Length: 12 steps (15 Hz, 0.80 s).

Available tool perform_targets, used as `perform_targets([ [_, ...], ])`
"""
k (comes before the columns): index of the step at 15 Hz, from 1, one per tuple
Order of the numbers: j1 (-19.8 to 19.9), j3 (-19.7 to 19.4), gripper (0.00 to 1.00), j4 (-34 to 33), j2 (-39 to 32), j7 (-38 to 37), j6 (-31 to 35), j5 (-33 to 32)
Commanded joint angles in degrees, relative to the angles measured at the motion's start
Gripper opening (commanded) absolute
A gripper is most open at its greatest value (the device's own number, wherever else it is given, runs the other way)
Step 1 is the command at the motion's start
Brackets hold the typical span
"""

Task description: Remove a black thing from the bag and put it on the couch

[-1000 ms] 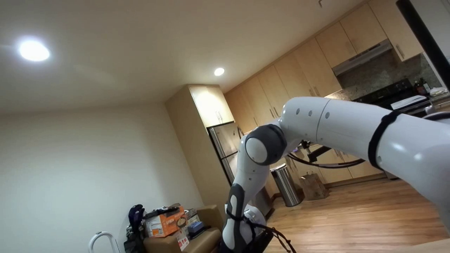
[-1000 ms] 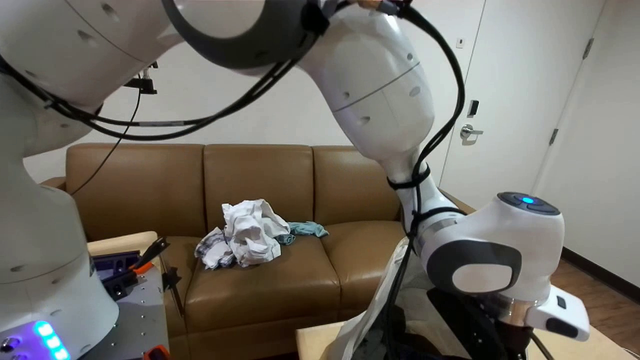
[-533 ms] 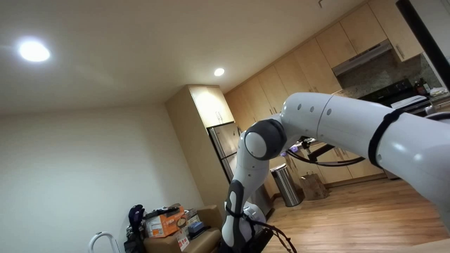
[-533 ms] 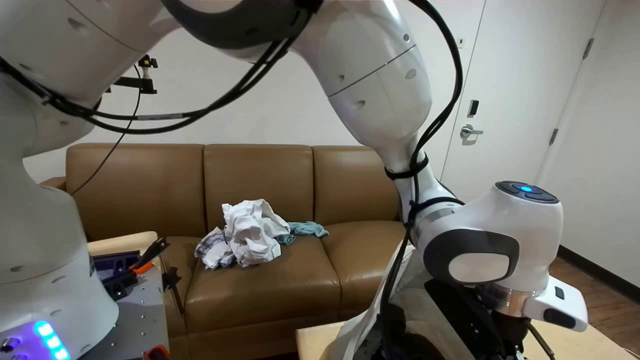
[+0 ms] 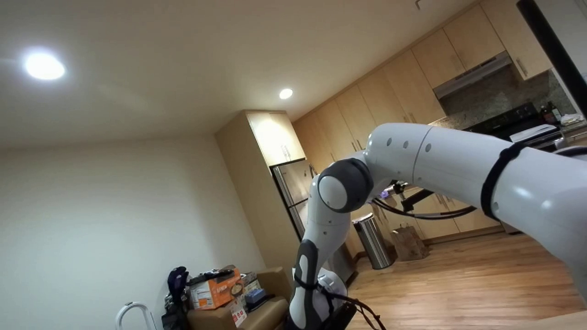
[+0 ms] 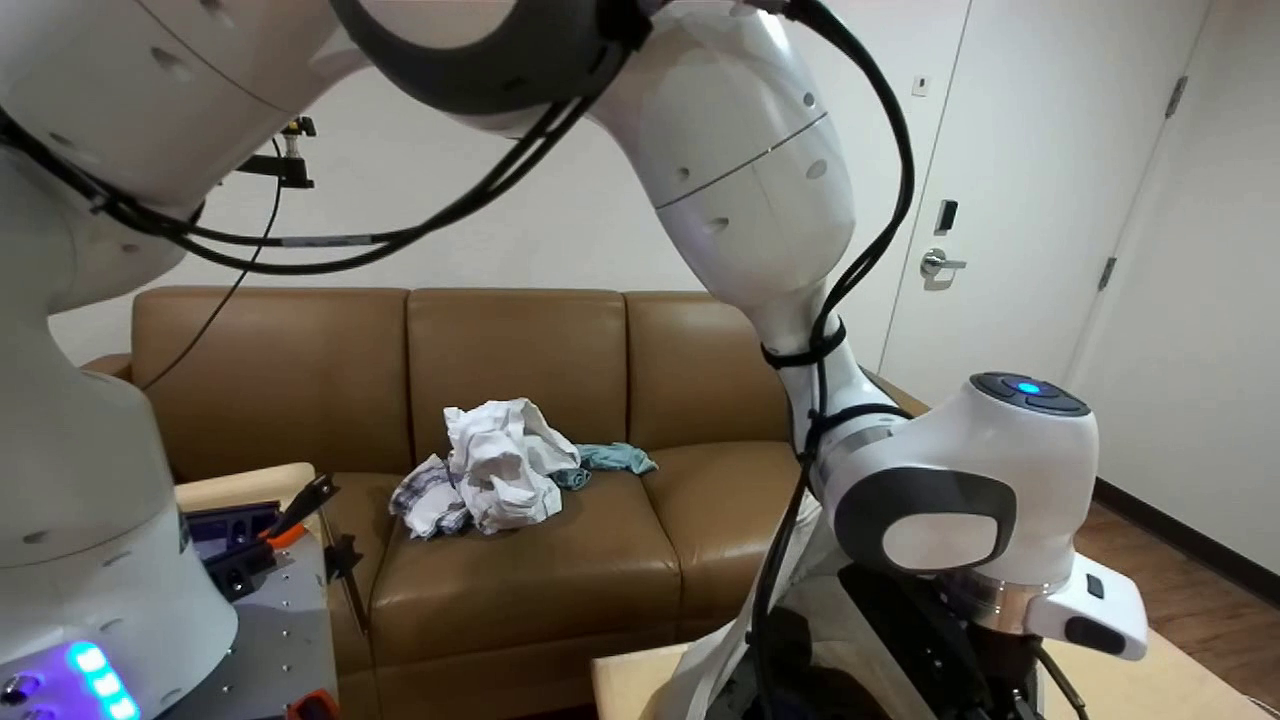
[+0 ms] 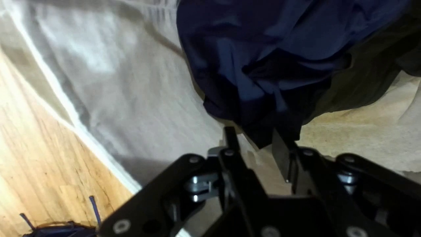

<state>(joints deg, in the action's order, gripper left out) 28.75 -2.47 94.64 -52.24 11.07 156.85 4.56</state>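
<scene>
In the wrist view, a dark navy-to-black cloth lies bunched inside a whitish bag. A dark olive-black fabric adjoins it on the right. My gripper has its fingers apart, with the cloth's lower corner at the fingertips. The bag's pale inside shows between the fingers, and no cloth is visibly clamped. In an exterior view, the bag stands open under my wrist, and the fingers are hidden. The brown couch is behind the arm; its end shows in an exterior view.
A white cloth, a plaid cloth and a teal cloth lie on the couch. The bag rests on a light wood table. Clamps sit near the robot base. An orange box stands on the couch end.
In an exterior view, the hand has shifted left. It rose at first, then sank slightly, ending at about the same height as a second ago. The cloths on the couch have not moved.
</scene>
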Motion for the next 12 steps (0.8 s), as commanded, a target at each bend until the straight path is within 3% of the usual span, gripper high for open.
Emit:
perform_targets([
  [1,-1.18,-0.01,0.65,-0.57,-2.68,1.47,1.06,-0.28],
  [6,-3.42,-2.44,0.97,-2.54,-7.78,0.61,0.85,-2.08],
  [12,-4.17,-7.96,1.0,-6.01,-15.96,1.04,7.9,-6.65],
])
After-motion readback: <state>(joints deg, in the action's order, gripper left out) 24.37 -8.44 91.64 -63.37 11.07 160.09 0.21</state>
